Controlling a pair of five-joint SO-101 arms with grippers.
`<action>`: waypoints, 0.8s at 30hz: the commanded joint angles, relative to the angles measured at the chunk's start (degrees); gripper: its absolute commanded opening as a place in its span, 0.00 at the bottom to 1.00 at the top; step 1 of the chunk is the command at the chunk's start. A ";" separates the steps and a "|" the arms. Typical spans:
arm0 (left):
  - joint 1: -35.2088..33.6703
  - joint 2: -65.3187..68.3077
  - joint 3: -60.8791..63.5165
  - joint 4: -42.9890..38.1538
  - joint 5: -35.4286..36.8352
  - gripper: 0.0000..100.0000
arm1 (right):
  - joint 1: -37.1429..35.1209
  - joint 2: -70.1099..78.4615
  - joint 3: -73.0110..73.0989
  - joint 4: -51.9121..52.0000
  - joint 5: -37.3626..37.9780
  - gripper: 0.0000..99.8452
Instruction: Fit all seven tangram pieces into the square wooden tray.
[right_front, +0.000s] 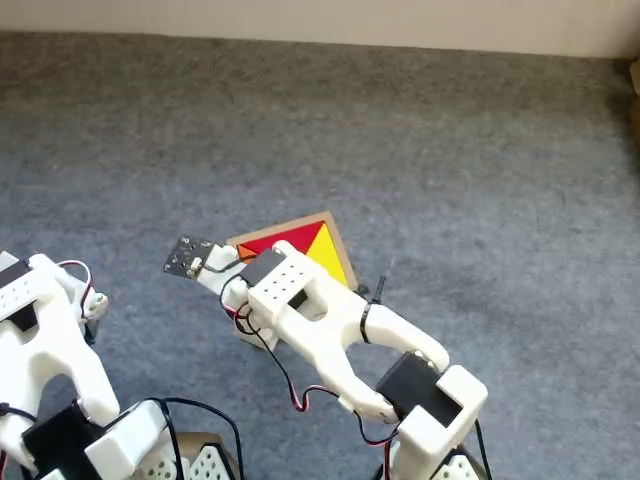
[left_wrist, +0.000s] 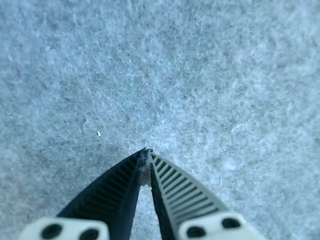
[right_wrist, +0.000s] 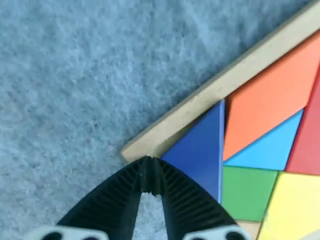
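Observation:
The square wooden tray lies on the grey carpet with pieces inside it: a tilted dark blue triangle, an orange parallelogram, a light blue triangle, a green square, a yellow piece and a red piece. My right gripper is shut and empty, its tips over the tray's corner next to the dark blue triangle. From above, the right arm covers most of the tray; the red piece and the yellow piece show. My left gripper is shut over bare carpet.
The left arm stands at the near left, apart from the tray. Grey carpet spreads around the tray on all sides. A pale wall base runs along the far edge.

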 joint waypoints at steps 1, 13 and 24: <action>-0.66 -2.24 -0.48 -0.53 -0.53 0.01 | -1.36 -8.13 1.36 -1.10 0.09 0.01; -0.66 -2.24 -0.48 -0.53 -0.53 0.01 | 3.03 -18.42 14.81 -17.89 0.35 0.02; -0.66 -2.24 -0.40 -0.53 -0.62 0.01 | 7.43 -11.82 16.57 -22.11 0.44 0.02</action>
